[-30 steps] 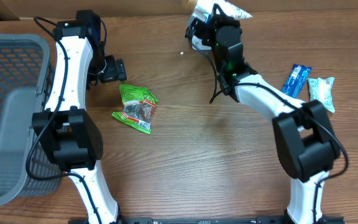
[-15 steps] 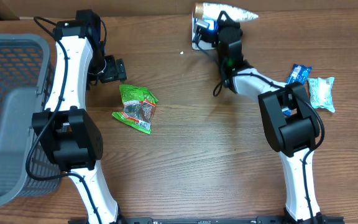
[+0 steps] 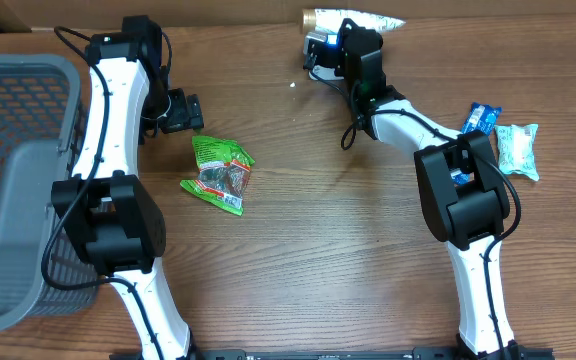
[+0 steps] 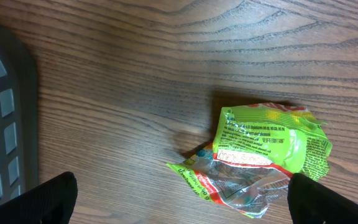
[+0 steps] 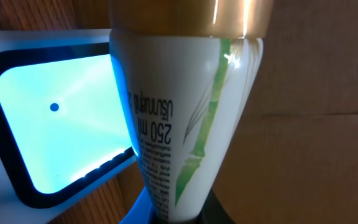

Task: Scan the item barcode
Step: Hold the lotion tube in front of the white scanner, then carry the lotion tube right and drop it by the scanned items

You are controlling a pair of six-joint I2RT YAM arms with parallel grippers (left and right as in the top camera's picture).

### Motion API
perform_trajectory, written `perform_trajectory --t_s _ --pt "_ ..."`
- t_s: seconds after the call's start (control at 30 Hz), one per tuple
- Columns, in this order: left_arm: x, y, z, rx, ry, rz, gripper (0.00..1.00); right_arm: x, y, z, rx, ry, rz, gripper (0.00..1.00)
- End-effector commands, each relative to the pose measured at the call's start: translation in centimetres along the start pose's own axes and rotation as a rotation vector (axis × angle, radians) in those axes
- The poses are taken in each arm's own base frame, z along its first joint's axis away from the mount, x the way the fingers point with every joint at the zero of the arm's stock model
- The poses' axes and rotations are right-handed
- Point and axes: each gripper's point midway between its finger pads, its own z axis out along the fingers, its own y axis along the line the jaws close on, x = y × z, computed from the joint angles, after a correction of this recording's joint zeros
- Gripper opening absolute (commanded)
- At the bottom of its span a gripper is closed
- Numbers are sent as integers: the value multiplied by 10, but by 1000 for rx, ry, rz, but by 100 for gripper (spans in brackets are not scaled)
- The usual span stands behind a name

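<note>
Beside the scanner (image 3: pixel 314 45), on its right-hand edge as the right wrist camera sees it, sits the tube (image 5: pixel 185 124). It is white with a gold cap (image 5: pixel 191 15) and a green bamboo print. The right gripper (image 3: pixel 354 30) is clamped narrowly on the tube's lower body, so only the dark finger bases show at the bottom of the wrist view.

The tube's long axis runs crosswise to the fingers, cap at the far end. From overhead it lies crosswise, with the cap end over the scanner and the crimped tail pointing away from it. The printed face with the volume marking is turned toward the lit blue window (image 5: pixel 61 124). No barcode is visible on the side the camera sees, and it is unclear whether the tube touches the scanner housing.

The coming move probably turns on roll about that long axis. If the code sits on another face, the wrist would need to twist the tube until it faces the window, with little sideways travel.

The left gripper (image 3: pixel 194 112) is well away from the scanner, with its jaws spread fully and nothing in them. It hangs near a green snack packet (image 4: pixel 266 155) lying flat on the wood. The right arm is clearly the nearer one and the only one placed to present the item.
</note>
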Motion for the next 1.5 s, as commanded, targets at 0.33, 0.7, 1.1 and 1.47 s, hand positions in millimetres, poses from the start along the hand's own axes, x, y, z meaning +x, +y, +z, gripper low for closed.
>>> perform_trajectory --t_s 0.33,0.7,1.1,1.47 --pt "1 -6 -10 10 -23 1 99 -10 -35 -3 77 -26 48 4" --pt "1 -6 -10 10 -23 1 99 -22 -110 -52 73 -24 360 4" --pt "1 -6 -10 10 -23 1 100 -13 -102 -232 -581 219 1297 4" --pt "1 -6 -10 10 -23 1 100 115 -26 -244 -650 732 1722 4"
